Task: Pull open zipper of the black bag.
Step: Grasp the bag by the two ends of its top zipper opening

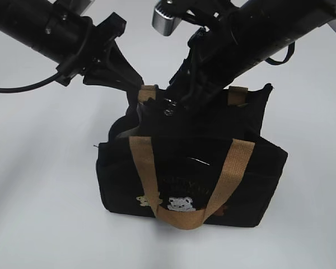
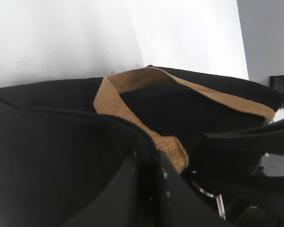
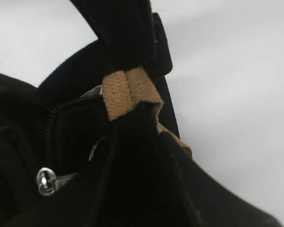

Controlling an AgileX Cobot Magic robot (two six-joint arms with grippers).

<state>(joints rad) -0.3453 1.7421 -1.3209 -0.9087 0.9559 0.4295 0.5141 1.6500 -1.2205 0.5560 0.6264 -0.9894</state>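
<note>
1. Where the white table [image 1: 39, 213] spreads out under everything, the black bag [image 1: 252, 179] stands upright near the middle of it, its front turned toward me, with small embroidered bears [image 1: 179, 203] low on that face.
2. Both arms come down from the top of the scene and meet at the bag's upper rear edge, the left arm [image 1: 39, 28] from the left side, the right arm [image 1: 269, 28] from the right.
3. A tan front handle [image 1: 182, 216] hangs in a loop down the front panel; the rear strap [image 1: 147, 92] rises at the back left corner, and another tan piece shows at the back right.
4. At that back left corner the left gripper [image 1: 131, 84] is pinched tight on the bag's edge beside the rear strap, its fingers [image 2: 132, 189] dark against the fabric in the left wrist view.
5. Over the middle of the top edge sits the right gripper [image 1: 179, 103], jaws standing a little apart; I cannot tell whether it grips anything.
6. Along the top runs the zipper [image 3: 47, 123], part of it already parted, and its silver pull tab [image 3: 46, 181] lies just below the right gripper.
</note>
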